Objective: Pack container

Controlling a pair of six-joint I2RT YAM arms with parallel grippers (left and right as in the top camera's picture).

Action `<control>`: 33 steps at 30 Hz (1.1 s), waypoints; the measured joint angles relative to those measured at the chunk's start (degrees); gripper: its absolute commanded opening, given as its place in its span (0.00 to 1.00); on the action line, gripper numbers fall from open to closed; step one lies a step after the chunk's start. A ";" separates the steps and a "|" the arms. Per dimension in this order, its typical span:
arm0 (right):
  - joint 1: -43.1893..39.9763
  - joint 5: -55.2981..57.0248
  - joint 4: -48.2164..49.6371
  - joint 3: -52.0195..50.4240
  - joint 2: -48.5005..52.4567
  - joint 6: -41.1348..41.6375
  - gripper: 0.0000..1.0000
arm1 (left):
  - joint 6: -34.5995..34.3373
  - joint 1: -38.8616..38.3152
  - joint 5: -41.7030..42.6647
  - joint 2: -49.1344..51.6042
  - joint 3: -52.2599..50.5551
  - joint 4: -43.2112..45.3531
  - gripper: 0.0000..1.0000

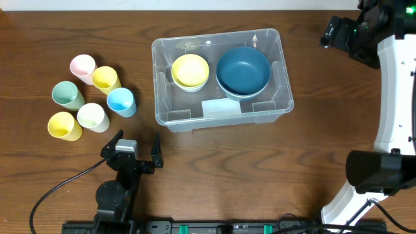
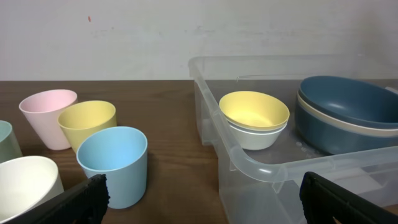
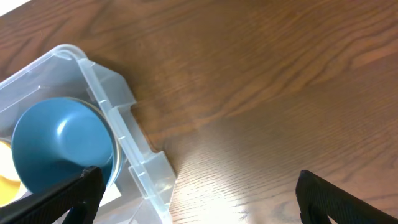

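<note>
The clear plastic container (image 1: 160, 97) stands mid-table. Inside it a yellow bowl (image 1: 190, 69) is nested in a white one on the left, and a blue bowl (image 1: 243, 70) is nested in a pale one on the right. My left gripper (image 1: 136, 141) is held open above the table in front of the container's near-left corner (image 2: 249, 165), with nothing between its fingers. My right gripper (image 3: 198, 190) hangs open and empty high over the table to the right of the container (image 3: 124, 93), and the blue bowl (image 3: 59, 140) shows below its left finger.
Several small cups stand left of the container: pink (image 1: 82, 66), yellow (image 1: 105, 78), green (image 1: 66, 95), blue (image 1: 121, 101), white (image 1: 91, 117) and another yellow (image 1: 64, 125). The blue cup (image 2: 115, 163) is just ahead of my left finger. The right arm's white links (image 1: 396, 97) run along the right edge.
</note>
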 measured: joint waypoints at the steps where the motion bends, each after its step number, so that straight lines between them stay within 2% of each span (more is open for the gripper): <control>1: -0.26 -0.02 -0.02 0.00 0.00 0.00 0.99 | 0.04 0.00 0.00 0.00 0.00 0.00 0.98; 7: -0.72 -0.11 -0.44 0.00 0.00 0.00 0.99 | -0.72 0.00 0.66 0.00 0.00 0.00 0.98; 13: -0.72 -0.13 -0.48 0.00 0.00 0.00 0.99 | -3.67 0.00 8.79 2.25 0.15 0.50 0.98; 17: -0.72 -0.17 -0.48 0.00 0.00 0.00 0.99 | -6.27 0.00 14.78 8.02 0.48 0.39 0.98; 22: -0.72 -0.26 -0.50 0.00 -0.02 0.00 0.99 | -8.15 0.00 17.81 17.66 0.35 1.84 0.98; 33: -0.72 -0.26 -0.57 0.00 -0.11 0.00 0.99 | -9.20 0.00 18.51 39.80 -0.11 17.51 0.98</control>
